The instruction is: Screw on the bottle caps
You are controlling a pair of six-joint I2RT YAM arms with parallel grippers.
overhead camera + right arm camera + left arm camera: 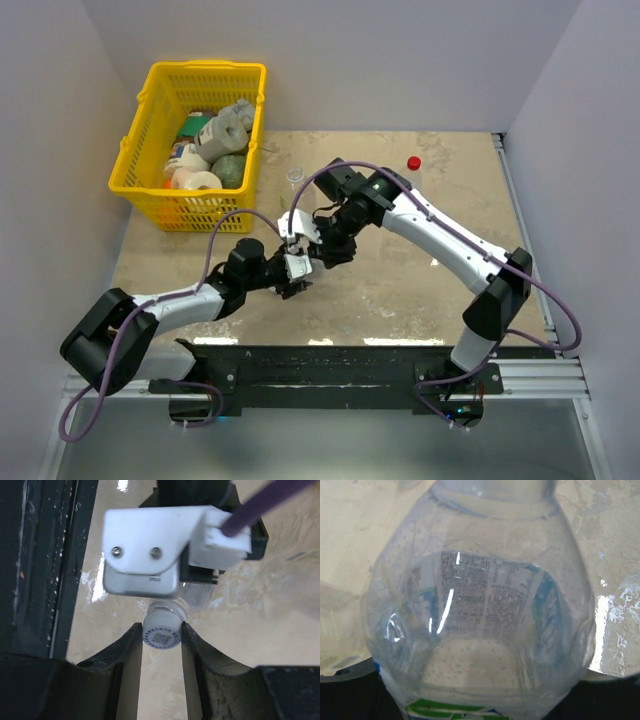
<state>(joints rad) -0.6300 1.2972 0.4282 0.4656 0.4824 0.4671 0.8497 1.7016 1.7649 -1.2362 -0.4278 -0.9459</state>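
Note:
A clear bottle (480,610) with a blue and green label fills the left wrist view. My left gripper (296,268) is shut on its body, the fingers showing only as dark corners at the bottom. In the right wrist view a white bottle cap (161,636) with blue print sits on the bottle's neck (200,594). My right gripper (161,630) is shut on that cap, one black finger (131,647) pressed against each side. Both grippers meet at mid-table, right gripper (320,248) just beyond the left. A clear bottle with a red cap (413,163) stands apart at the far side.
A yellow basket (205,67) full of assorted items stands at the far left. A small clear object (295,177) sits on the table behind the grippers. White walls close in the table at the left, back and right.

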